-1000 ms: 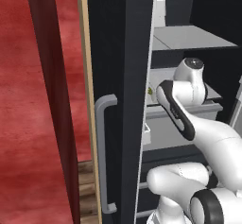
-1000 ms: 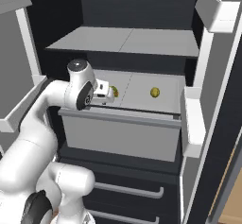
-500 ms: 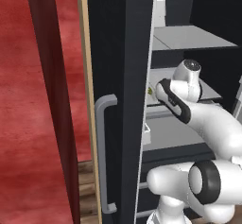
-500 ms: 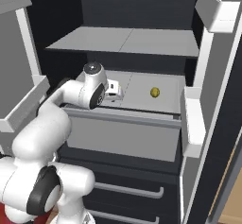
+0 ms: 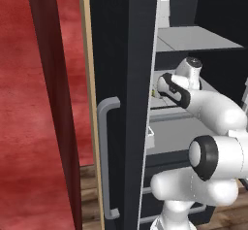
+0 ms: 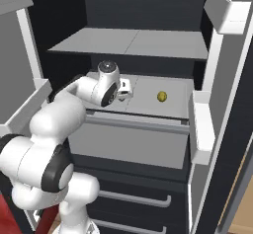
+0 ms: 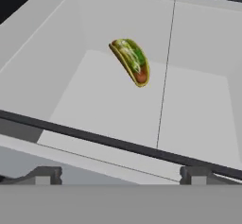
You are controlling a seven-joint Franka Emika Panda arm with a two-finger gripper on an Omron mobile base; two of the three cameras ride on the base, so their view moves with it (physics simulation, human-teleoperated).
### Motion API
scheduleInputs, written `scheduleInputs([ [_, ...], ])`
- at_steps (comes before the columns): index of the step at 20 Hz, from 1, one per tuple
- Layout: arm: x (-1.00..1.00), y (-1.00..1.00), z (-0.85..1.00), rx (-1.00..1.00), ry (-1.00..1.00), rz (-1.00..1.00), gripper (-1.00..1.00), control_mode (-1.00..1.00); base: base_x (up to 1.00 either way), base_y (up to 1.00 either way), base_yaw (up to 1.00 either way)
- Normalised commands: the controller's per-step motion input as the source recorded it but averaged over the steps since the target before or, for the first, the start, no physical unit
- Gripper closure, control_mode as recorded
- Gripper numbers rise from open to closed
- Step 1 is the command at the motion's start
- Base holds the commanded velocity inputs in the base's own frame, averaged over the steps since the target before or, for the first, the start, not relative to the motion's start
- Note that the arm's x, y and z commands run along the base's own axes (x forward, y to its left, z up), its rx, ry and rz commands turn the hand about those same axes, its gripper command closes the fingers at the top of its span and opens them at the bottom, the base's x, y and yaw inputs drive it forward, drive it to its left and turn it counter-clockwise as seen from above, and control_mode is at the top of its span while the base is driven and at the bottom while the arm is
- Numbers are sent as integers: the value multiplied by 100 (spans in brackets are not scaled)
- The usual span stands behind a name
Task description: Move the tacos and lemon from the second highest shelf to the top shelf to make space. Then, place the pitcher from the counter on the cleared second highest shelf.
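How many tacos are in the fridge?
1. The taco lies on the second highest shelf, ahead of the open gripper. The arm blocks part of that shelf in the base views, so another taco could be hidden.

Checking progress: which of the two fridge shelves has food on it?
The second highest shelf, the one with the thick front rail: the lemon and taco sit there. The top shelf above is bare.

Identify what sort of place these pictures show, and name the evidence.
Most likely the inside of an open fridge in a kitchen: grey shelves such as the top shelf, a taco and a lemon stored there.
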Motion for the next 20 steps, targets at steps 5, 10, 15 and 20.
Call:
scheduleInputs([
  [5, 32, -2, -16, 0, 0, 8, -100, -100, 0, 0, 0],
  [10, 23, 0, -33, 0, 0, 7, -100, -100, 0, 0, 0],
  [15, 20, 0, -39, 0, -2, 6, -100, -100, 0, 0, 0],
  [20, 28, -2, -20, 0, -4, 4, -100, -100, 0, 0, 0],
])
